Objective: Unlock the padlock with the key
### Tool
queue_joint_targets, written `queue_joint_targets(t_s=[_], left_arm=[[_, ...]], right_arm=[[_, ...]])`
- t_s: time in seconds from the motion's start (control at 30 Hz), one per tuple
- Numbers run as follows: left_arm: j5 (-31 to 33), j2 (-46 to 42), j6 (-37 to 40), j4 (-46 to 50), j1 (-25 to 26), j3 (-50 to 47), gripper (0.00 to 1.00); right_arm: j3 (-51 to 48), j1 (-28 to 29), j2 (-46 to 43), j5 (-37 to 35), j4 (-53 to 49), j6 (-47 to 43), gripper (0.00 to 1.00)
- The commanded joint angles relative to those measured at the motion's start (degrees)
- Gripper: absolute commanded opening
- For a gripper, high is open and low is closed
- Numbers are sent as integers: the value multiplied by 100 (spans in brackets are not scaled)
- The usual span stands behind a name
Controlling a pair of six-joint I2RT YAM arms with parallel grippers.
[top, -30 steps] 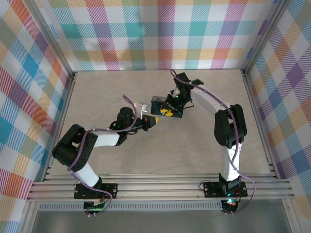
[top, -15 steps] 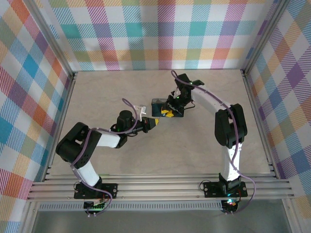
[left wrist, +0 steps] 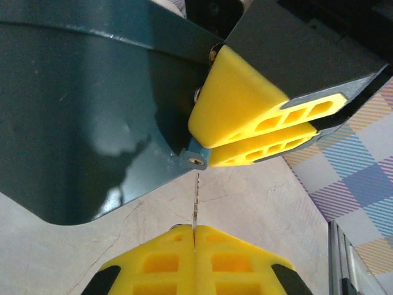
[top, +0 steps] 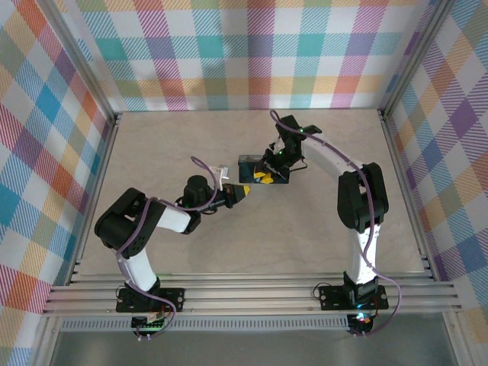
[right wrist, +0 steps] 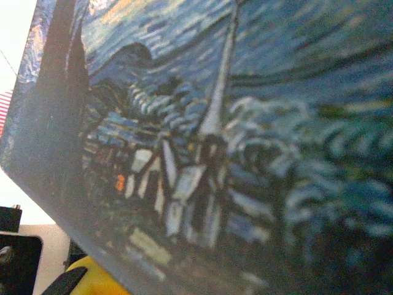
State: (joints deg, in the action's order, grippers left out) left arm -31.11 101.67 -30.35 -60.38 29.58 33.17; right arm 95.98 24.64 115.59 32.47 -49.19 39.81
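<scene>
Counter (top: pixel 191 137): pale beige, stone-look, mostly bare; faint veining shows close up in the left wrist view.
Room: checked cloth walls (top: pixel 252 53) in pastel colours on three sides; metal frame rails (top: pixel 252 293) along the near edge, where both arm bases are bolted.
Padlock (top: pixel 248 165): small blue body, held up off the counter near the middle, between the two arms. From the left wrist the dark teal box beside it is a broad glossy slab (left wrist: pixel 80 110). From the right wrist the box's face (right wrist: pixel 245 123) carries a painted night-sky and village print, very close and blurred.
Key (left wrist: pixel 195 200): thin toothed blade, upright, running from the left pincer up to the padlock's small round keyhole by the box's lower edge. Cannot tell if the tip has entered.
In the way: the box blocks nearly all of the right wrist's outlook; a yellow finger (right wrist: pixel 92 276) peeks in at the bottom.
Left arm: folded low, elbow out left, forearm reaching right toward the centre.
Left pincer (top: pixel 242 192): yellow pads (left wrist: pixel 153 270) clenched flat on the key.
Right arm: upright from its base, bent over, reaching back left.
Right pincer (top: pixel 265 175): yellow fingers nearly together (left wrist: pixel 215 147), clamped on the padlock beside the box.
</scene>
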Motion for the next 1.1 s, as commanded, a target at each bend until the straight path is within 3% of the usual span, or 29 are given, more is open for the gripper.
queue_joint_targets(t_s=[0.0, 1.07], left_arm=[[-150, 142, -103, -377, 3, 116, 0], [-387, 828, -437, -1204, -32, 544, 0]], right_arm=[[-27, -47, -195, 288, -19, -89, 0], [-257, -45, -335, 630, 132, 167, 0]])
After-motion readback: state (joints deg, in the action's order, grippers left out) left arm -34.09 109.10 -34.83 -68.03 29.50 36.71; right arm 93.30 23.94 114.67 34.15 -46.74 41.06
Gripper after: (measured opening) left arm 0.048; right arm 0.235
